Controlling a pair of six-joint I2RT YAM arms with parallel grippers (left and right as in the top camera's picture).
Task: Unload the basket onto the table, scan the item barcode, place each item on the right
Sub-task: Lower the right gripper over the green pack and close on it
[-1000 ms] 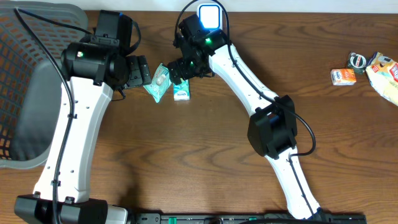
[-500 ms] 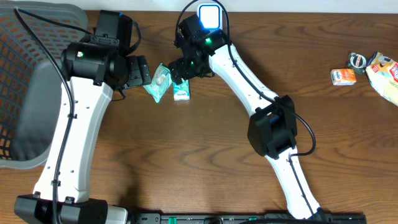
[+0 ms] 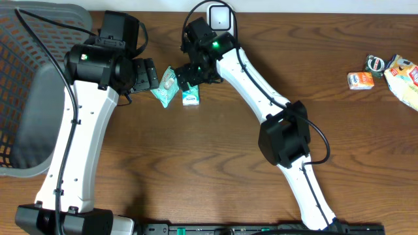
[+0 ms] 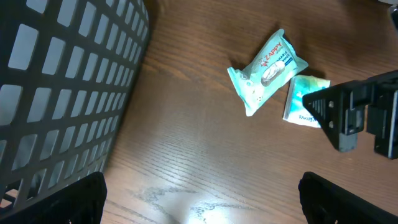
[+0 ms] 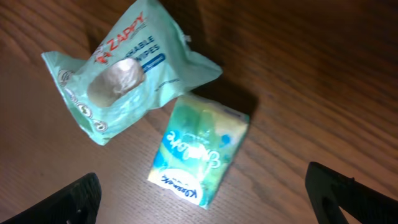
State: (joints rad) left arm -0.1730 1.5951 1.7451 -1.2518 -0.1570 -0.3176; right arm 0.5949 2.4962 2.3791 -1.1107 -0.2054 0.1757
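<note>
So both arms are parked over the same spot, around 11 o'clock on the table (image 3: 215,163) in the overhead view, and neither one is holding anything. The right gripper (image 3: 189,79) hangs right above the tissue pack (image 5: 200,149) with its fingers spread wide, one tip on each side of the pack in the wrist view, which to me looks like lining up for a grab. The pack lies flat on the wood, printed face up, so I can't see a barcode; my guess is it's underneath, meaning the pack has to be lifted and turned toward the scanner (image 3: 220,16), which sits at about 1 o'clock from it by the far edge. The wipes pack (image 5: 121,74) lies just beside it at 10 o'clock, corners nearly touching, so a sloppy pinch could catch both. The left gripper (image 3: 147,74) is also wide open, at 9 o'clock of the wipes, probably waiting for its turn. The basket (image 3: 26,65) at 9 o'clock is likely where scanned stuff goes, and more snacks (image 3: 360,80) wait at 2 o'clock.
</note>
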